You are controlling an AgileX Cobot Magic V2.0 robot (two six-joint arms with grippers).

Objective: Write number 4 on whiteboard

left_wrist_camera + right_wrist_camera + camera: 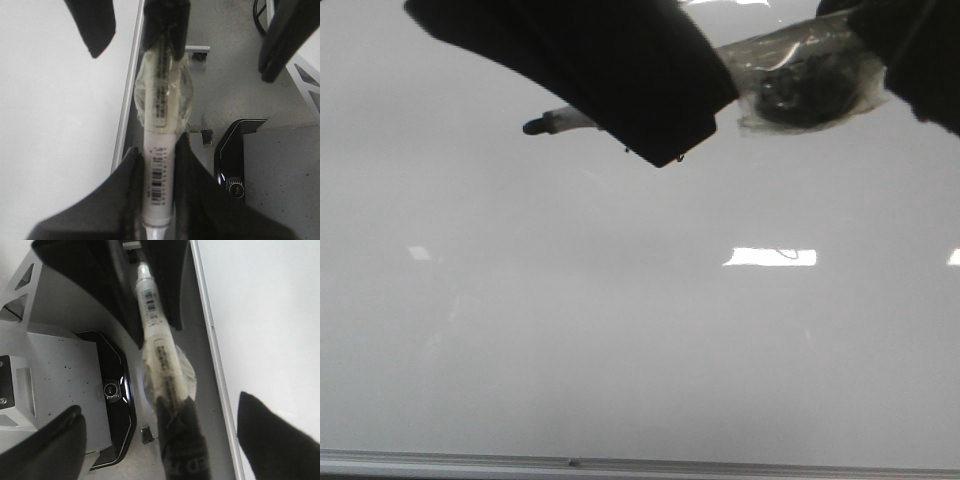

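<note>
Two fingers of the left gripper [157, 185] are closed on the white barrel of a marker [159, 165]. The right gripper [160, 440] stands with jaws spread wide, gripping nothing; the marker's black cap end lies between them. The whiteboard [620, 350] lies below both arms. No drawn figure is discernible on it.

Glossy grey-white whiteboard [620, 340], thin metal edge strip [720, 466], smooth plastic marker [159, 170]
</note>
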